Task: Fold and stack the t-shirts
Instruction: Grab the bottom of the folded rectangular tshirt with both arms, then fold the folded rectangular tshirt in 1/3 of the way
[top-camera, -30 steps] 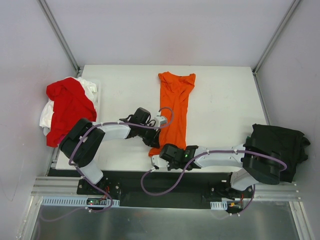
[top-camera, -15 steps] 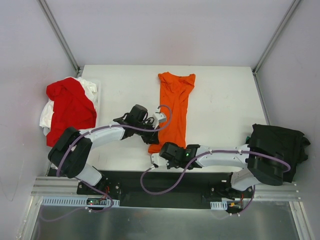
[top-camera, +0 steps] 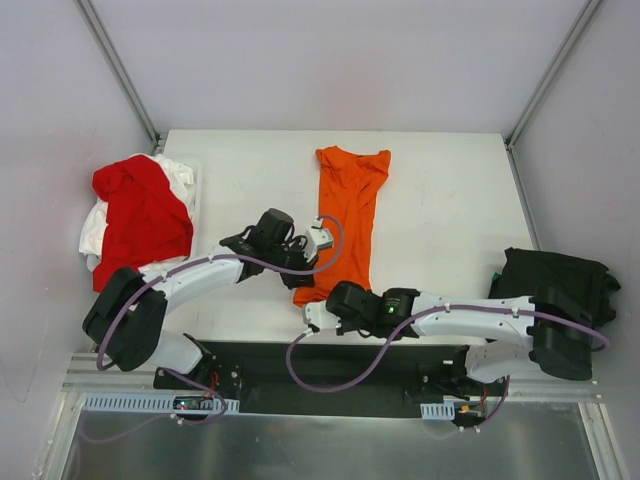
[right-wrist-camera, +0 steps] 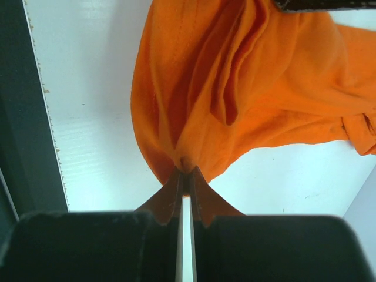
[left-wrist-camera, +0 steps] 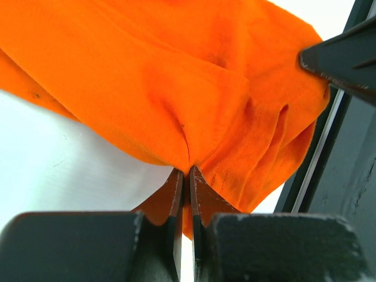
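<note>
Orange t-shirt (top-camera: 350, 215) lay long and narrow down the middle of the table (top-camera: 450, 200) in the top view. Its collar end pointed at the top of the frame and its bottom end was bunched into a point at lower centre. Compared to a second before, the left arm's elbow had swung out toward the lower left. The right arm had stretched flatter along the bottom edge, so less of the black shirt (top-camera: 560, 280) showed at the right. The orange hem end looked a bit narrower too. The left gripper (top-camera: 306, 262) sat on the shirt's lower left edge and the right gripper (top-camera: 312, 318) at its bottom tip. The red shirt (top-camera: 140, 215) was heaped on the white shirt (top-camera: 92, 235) at the left edge, same as before.

Left wrist view: the left gripper (left-wrist-camera: 188, 176) had its fingers pinched nearly together on a thin fold of the orange t-shirt (left-wrist-camera: 176, 76), with creases fanning up from the pinch.

Right wrist view: same deal. The right gripper (right-wrist-camera: 185, 176) was clamped tight on a gathered corner of the orange t-shirt (right-wrist-camera: 247, 88), with deep folds running up and the white table (right-wrist-camera: 88, 117) underneath.
</note>
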Robot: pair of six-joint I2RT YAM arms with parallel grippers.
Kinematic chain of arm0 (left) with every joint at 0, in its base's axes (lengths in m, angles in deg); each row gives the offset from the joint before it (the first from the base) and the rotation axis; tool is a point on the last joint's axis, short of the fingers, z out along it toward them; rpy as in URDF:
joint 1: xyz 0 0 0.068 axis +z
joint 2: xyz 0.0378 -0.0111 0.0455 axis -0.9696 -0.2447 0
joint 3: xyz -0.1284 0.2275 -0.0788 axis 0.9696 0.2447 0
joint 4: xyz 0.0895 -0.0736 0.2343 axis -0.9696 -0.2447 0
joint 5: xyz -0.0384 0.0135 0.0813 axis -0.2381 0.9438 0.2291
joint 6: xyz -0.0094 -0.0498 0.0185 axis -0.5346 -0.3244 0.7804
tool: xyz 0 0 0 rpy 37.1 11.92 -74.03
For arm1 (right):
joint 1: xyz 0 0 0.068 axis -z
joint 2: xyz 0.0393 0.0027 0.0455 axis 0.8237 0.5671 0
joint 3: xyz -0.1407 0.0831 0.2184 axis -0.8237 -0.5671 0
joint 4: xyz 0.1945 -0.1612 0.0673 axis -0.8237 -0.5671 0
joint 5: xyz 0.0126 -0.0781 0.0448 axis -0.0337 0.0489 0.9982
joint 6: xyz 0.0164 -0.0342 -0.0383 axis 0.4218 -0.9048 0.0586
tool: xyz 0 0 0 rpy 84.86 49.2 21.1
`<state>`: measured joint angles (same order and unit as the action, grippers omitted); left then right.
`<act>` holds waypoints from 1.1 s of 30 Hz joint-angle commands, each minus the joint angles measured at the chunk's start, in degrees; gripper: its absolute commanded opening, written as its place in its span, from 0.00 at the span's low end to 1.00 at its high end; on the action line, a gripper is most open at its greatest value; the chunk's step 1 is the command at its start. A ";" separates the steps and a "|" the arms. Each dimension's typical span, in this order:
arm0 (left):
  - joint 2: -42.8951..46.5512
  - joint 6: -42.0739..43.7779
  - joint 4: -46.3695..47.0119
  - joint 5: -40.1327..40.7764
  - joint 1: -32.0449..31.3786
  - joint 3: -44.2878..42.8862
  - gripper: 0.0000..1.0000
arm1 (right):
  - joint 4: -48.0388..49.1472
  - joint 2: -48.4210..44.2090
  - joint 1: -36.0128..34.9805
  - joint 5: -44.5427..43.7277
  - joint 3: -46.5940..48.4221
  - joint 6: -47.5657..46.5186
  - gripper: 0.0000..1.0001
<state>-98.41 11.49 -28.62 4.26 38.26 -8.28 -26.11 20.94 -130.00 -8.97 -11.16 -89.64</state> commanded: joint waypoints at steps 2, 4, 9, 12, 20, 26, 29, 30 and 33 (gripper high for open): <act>2.64 3.44 -3.71 1.33 -0.74 -2.73 0.00 | -0.63 -3.29 -0.34 -2.06 2.48 -0.05 0.01; 2.99 3.97 -4.33 2.12 -0.82 -3.61 0.00 | 0.34 -3.38 -0.34 -3.90 2.65 -1.10 0.01; 2.55 5.82 -5.12 4.93 -0.74 -6.24 0.00 | 1.57 -3.12 0.89 -6.28 3.97 -2.60 0.01; 1.67 6.17 -5.12 5.99 -0.56 -8.17 0.00 | 2.36 -2.77 1.94 -7.33 4.32 -3.57 0.01; -5.26 4.68 -5.21 3.09 3.65 -13.71 0.00 | 4.21 -1.89 6.51 -7.95 5.20 -6.47 0.01; -9.39 5.03 -6.52 2.30 5.41 -17.49 0.00 | 6.23 -0.14 10.82 -6.90 6.43 -9.45 0.01; -11.77 4.68 -7.40 0.73 6.90 -19.86 0.00 | 7.46 1.53 13.01 -6.11 7.13 -10.77 0.01; -12.47 4.76 -7.84 0.54 7.08 -20.57 0.00 | 8.07 2.76 13.54 -5.85 7.74 -11.56 0.01; -15.46 5.29 -9.60 -0.51 7.70 -24.34 0.00 | 8.52 4.43 15.65 -4.62 9.06 -12.53 0.01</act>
<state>-111.11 15.88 -35.83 6.82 44.53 -27.12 -19.95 23.50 -116.38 -15.02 -5.41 -99.48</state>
